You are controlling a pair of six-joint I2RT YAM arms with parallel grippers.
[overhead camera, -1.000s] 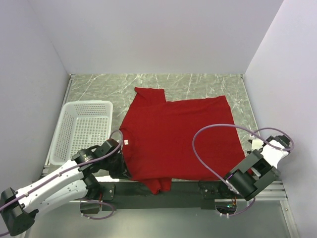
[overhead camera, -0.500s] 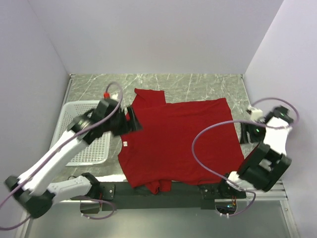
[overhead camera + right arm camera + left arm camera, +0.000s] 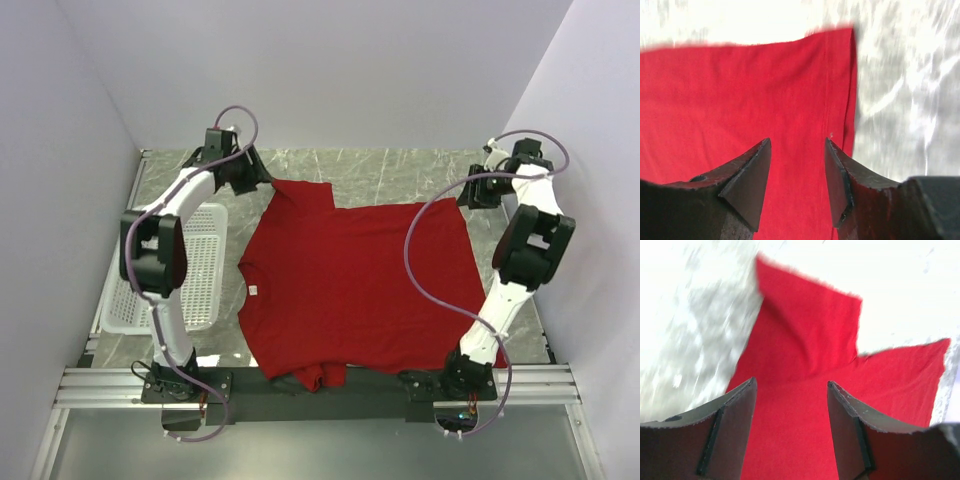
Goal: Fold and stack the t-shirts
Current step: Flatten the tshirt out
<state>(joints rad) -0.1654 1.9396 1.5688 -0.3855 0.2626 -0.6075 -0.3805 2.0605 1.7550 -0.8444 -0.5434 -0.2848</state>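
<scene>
Wrist views: left gripper point(image 3: 790, 385), right gripper point(image 3: 797, 142) open over shirt's point(image 3: 350, 290) far corners; only top view has basket point(image 3: 205, 270), tabletop's point(image 3: 400, 168) left edge.

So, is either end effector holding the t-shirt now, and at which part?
Nothing is held. The left end effector and the right end effector are both open above the t-shirt, gripping no cloth.

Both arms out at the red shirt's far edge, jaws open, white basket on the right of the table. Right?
Not quite: the top view shows the white basket on the left of the table, by the left arm. The rest holds: both arms reach the far edge of the red shirt, left gripper and right gripper open.
</scene>
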